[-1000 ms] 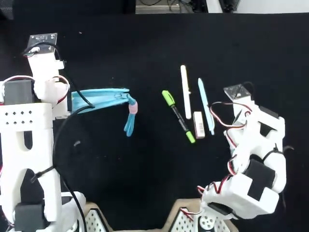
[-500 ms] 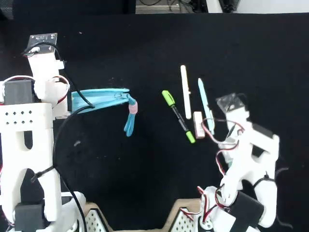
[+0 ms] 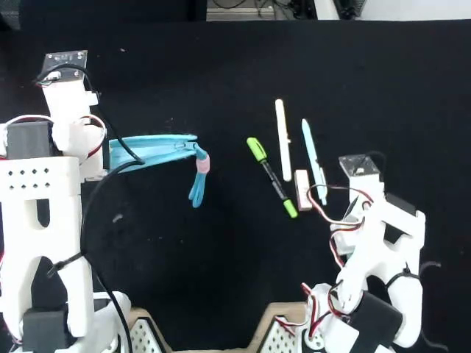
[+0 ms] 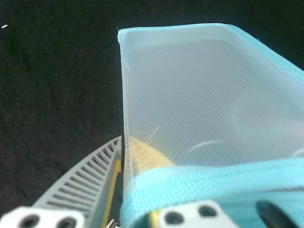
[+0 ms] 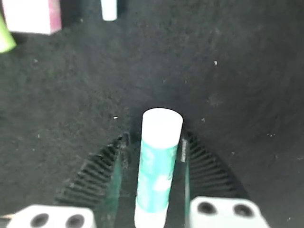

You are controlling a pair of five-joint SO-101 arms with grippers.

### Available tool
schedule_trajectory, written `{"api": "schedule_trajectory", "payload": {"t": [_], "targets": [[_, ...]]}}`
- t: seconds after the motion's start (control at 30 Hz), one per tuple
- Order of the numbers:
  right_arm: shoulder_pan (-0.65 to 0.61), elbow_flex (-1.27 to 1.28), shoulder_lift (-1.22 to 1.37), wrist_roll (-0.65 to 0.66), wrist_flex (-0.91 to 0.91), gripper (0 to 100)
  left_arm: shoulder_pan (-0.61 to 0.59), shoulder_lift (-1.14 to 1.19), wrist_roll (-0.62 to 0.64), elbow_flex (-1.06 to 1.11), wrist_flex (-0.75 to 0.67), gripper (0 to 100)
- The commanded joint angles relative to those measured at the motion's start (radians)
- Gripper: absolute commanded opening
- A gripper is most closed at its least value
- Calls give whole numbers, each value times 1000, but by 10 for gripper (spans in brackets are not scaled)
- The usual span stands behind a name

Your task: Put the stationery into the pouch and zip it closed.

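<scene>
A light blue translucent pouch (image 3: 151, 151) lies left of centre, its blue and pink pull strap (image 3: 199, 176) trailing from its right end. My left gripper (image 4: 124, 161) is shut on the pouch's (image 4: 204, 104) edge, at its left end in the high view. A green highlighter (image 3: 271, 176), a white pen (image 3: 282, 140), a light blue pen (image 3: 313, 160) and a white eraser (image 3: 302, 190) lie right of centre. My right gripper (image 5: 154, 140) is open around a white and teal tube (image 5: 156, 166), in front of the eraser (image 5: 31, 16) and to its right.
The black cloth (image 3: 235, 73) covers the whole table. The right arm's body (image 3: 379, 250) stands near the front right, the left arm's body (image 3: 40, 220) along the left side. Open cloth lies between the pouch and the highlighter.
The right arm has changed posture, its wrist head shifting a little toward the front edge, close beside the eraser and the blue pen. The left arm and pouch have not moved.
</scene>
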Motion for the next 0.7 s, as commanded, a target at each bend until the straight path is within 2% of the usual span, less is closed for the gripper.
{"api": "schedule_trajectory", "payload": {"t": [0.0,0.17,0.33,0.47,0.5,0.57,0.67], "targets": [[18,-13,-27,-40,-55,165,4,9,12,42,-2,30],[18,44,-25,-40,-152,165,4,9,12,42,-2,30],[18,56,-25,-40,-161,161,4,9,12,42,-2,30],[20,58,-31,-41,-161,3,4,9,12,42,-2,30],[20,56,-35,-52,-160,26,4,9,12,42,-2,30],[21,31,-36,-69,-158,9,4,9,12,42,-2,30],[18,-47,-71,-68,-52,10,4,9,12,42,-2,30]]}}
